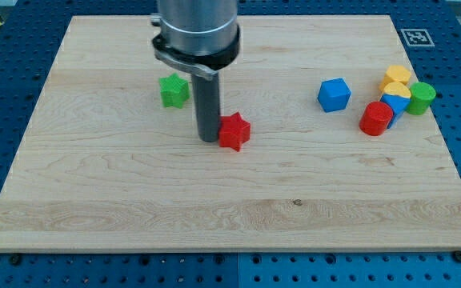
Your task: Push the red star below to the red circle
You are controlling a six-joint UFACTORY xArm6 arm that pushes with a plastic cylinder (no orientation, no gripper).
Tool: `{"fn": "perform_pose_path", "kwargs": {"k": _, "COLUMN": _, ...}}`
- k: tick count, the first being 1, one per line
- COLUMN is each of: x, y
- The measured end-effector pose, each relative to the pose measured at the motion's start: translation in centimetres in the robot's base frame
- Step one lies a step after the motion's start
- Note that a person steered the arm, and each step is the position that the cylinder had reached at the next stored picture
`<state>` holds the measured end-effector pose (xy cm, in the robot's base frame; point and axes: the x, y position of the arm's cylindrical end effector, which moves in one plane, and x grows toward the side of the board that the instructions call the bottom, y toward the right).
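Observation:
The red star (234, 131) lies near the middle of the wooden board (134, 200). My tip (208, 139) rests on the board right against the star's left side. The red circle, a short red cylinder (376, 118), stands far to the view's right, in a cluster of blocks. The star is well to the left of the red circle and slightly lower in the view.
A green star (174, 90) lies up and left of my tip. A blue cube (334, 94) sits between the star and the cluster. Around the red cylinder are two yellow blocks (395, 78), a blue block (395, 106) and a green cylinder (421, 98).

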<state>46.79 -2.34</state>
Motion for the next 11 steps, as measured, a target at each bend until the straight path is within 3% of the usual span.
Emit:
{"fn": "perform_pose_path", "kwargs": {"k": 4, "x": 0.4, "y": 13.1}}
{"fn": "perform_pose_path", "kwargs": {"k": 8, "x": 0.7, "y": 18.3}}
{"fn": "perform_pose_path", "kwargs": {"k": 9, "x": 0.7, "y": 18.3}}
{"fn": "perform_pose_path", "kwargs": {"k": 10, "x": 0.7, "y": 12.5}}
{"fn": "perform_pose_path", "kwargs": {"k": 11, "x": 0.1, "y": 1.3}}
